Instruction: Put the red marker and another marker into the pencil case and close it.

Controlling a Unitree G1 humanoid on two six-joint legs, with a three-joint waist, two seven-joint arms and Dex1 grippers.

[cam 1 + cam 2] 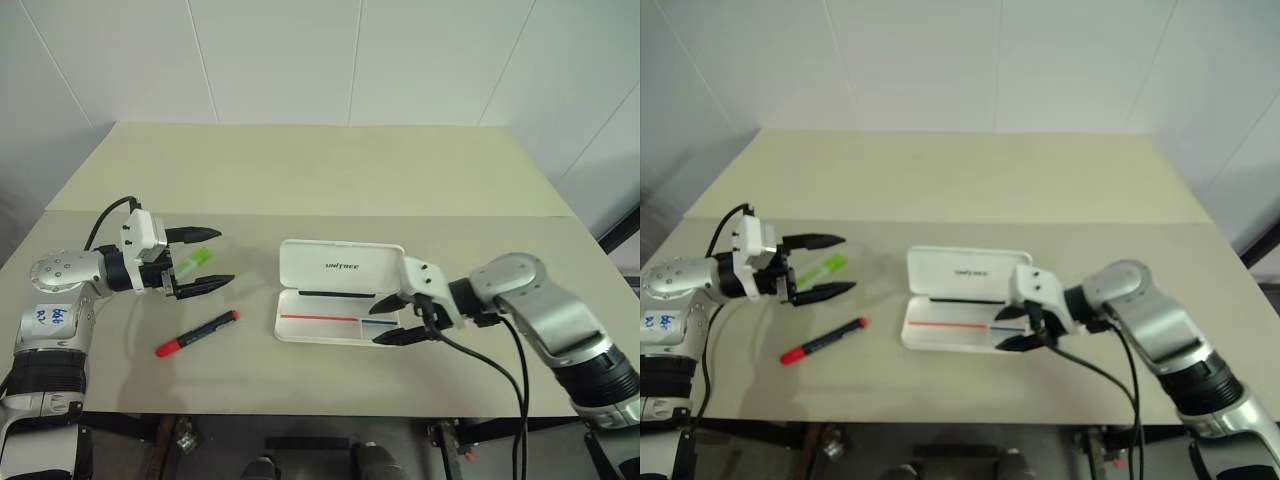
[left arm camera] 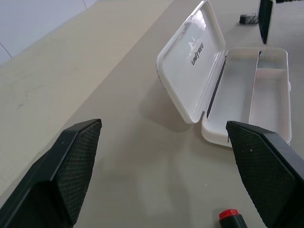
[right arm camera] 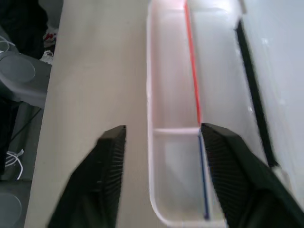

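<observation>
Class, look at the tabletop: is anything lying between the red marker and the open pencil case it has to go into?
Nothing visible does. The red marker lies on bare table to the left of the pencil case, whose lid stands open and whose tray looks empty. The right hand hovers at the case's far end, off that path.

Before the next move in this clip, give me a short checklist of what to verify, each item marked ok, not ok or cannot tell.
1. The pencil case lid is open, tray accessible: ok.
2. The tray is free for the markers: ok, nothing lies in it in the right wrist view.
3. The red marker is reachable: ok, it lies flat on the table, nothing on it.
4. The green marker is free to grasp: ok, it lies by the left gripper, not clamped.
5. The left gripper is open and holds nothing: ok.
6. The right gripper is clear of the case: cannot tell; it is open at the tray's right end, contact unclear.
</observation>
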